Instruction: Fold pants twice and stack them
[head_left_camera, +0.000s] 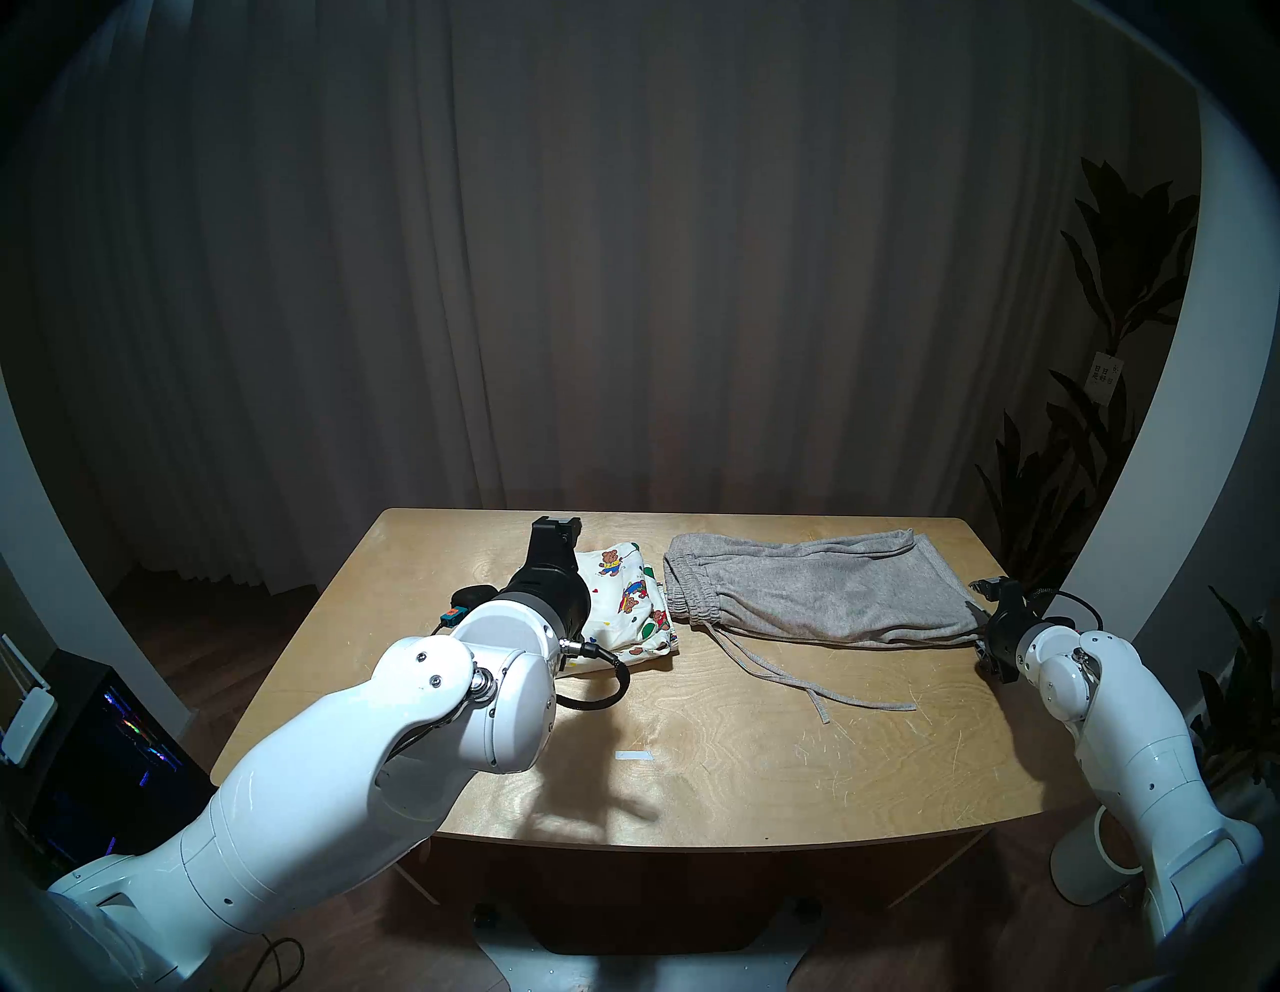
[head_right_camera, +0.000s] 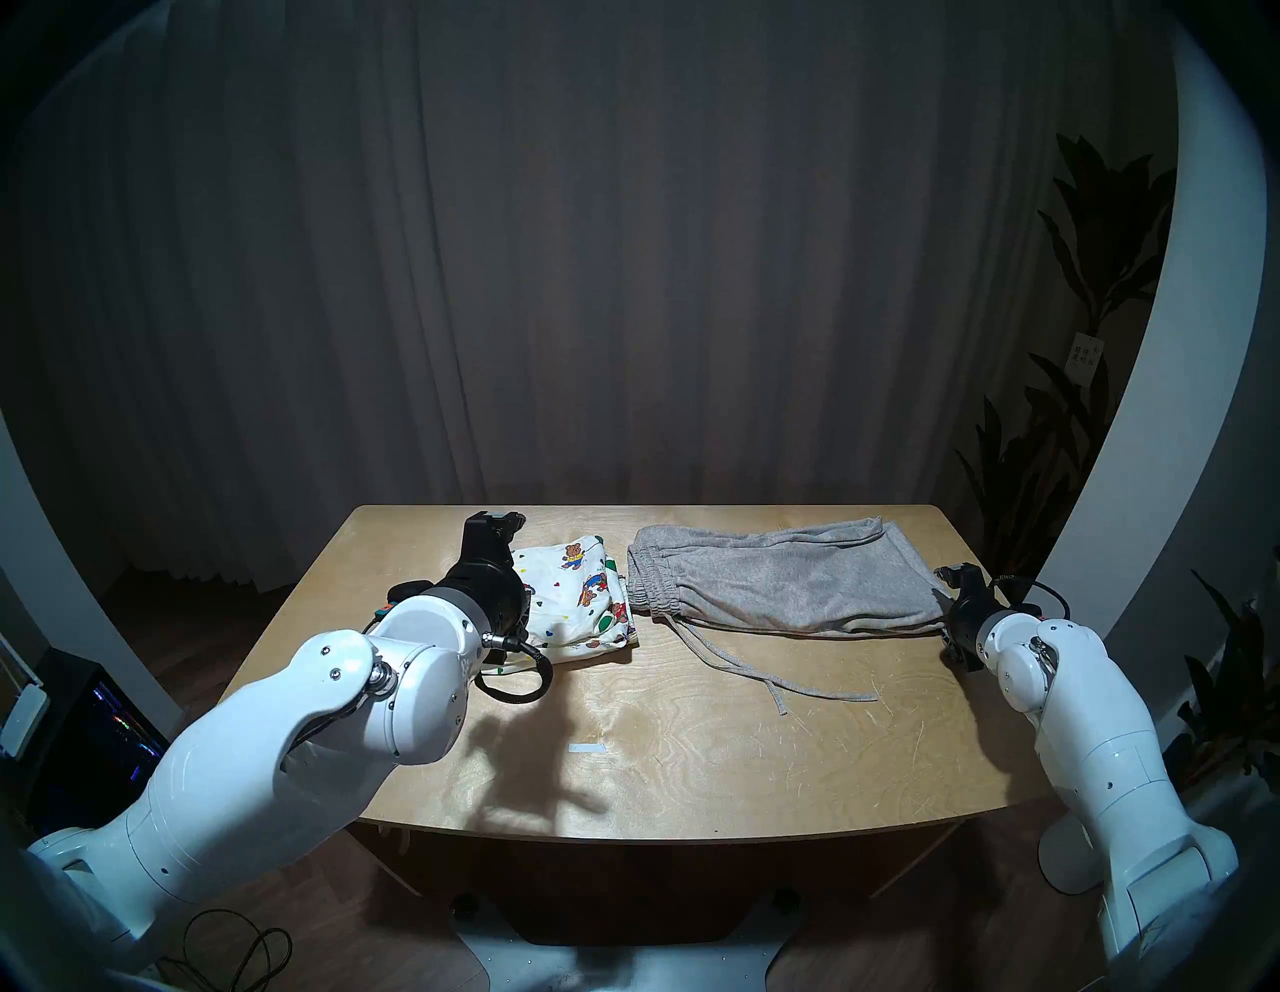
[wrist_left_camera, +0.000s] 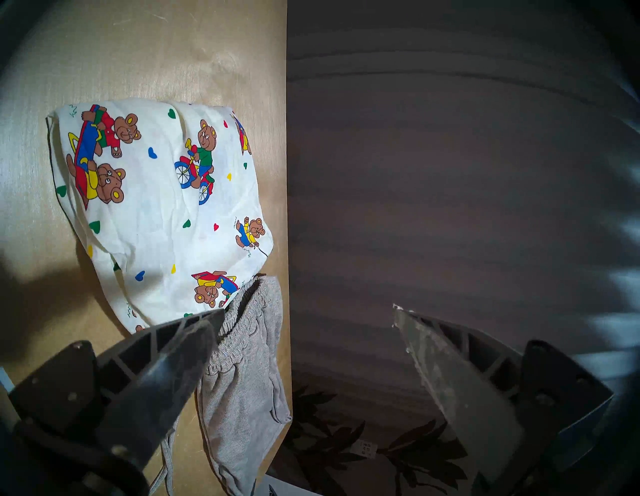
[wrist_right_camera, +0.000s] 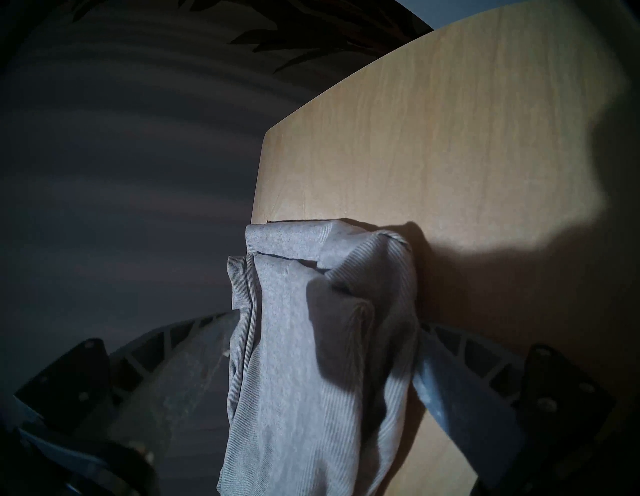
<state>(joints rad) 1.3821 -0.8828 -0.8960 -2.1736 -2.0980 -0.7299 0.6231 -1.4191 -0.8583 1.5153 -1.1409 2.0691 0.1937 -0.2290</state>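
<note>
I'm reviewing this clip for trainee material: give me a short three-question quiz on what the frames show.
1. True or false: the teddy-bear shorts lie stacked on the grey shorts.
2. Which pincer has grey fabric between its open fingers: A) left pincer B) right pincer?
3. Fill in: the grey shorts' loose ____ trails over the table toward the robot.

Key: 1 false, they lie side by side; 2 B; 3 drawstring.

A wooden table (head_left_camera: 762, 762) stands before curtains (head_left_camera: 623, 277) and plants (head_left_camera: 1122, 277).
</note>
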